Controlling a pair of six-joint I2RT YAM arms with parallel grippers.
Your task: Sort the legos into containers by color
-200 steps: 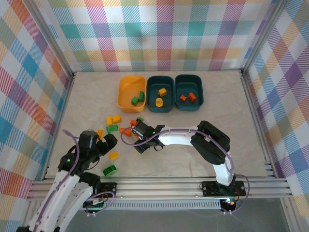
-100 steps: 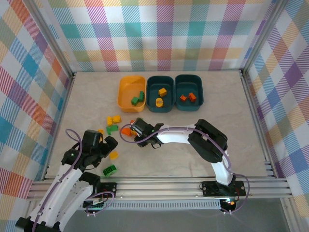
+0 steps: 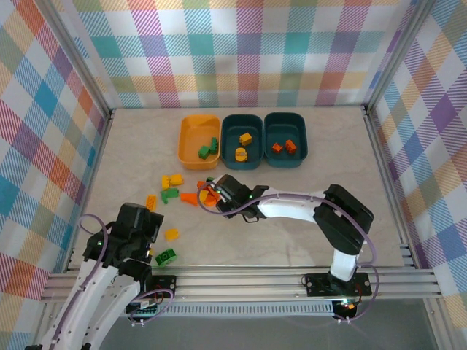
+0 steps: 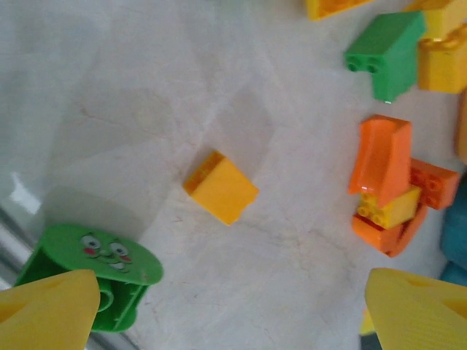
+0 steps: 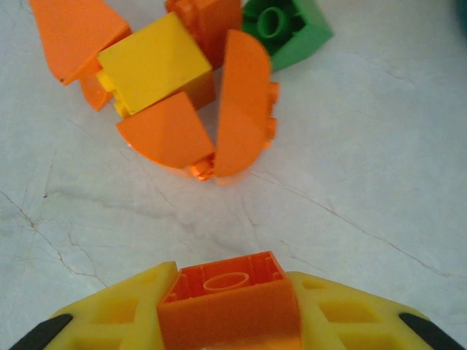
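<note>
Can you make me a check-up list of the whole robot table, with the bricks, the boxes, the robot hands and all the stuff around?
Surface: pale marbled table, with loose legos on its left half.
Job's things: the yellow-orange bin has green legos; the middle teal bin has yellow legos; the right teal bin has orange legos.
Clutter: nothing seen.
Grippers: left gripper open, nothing between its fingers; right gripper shut on an orange brick.
Cables: purple-grey cables run along both arms.
Surroundings: plaid walls, metal frame.
</note>
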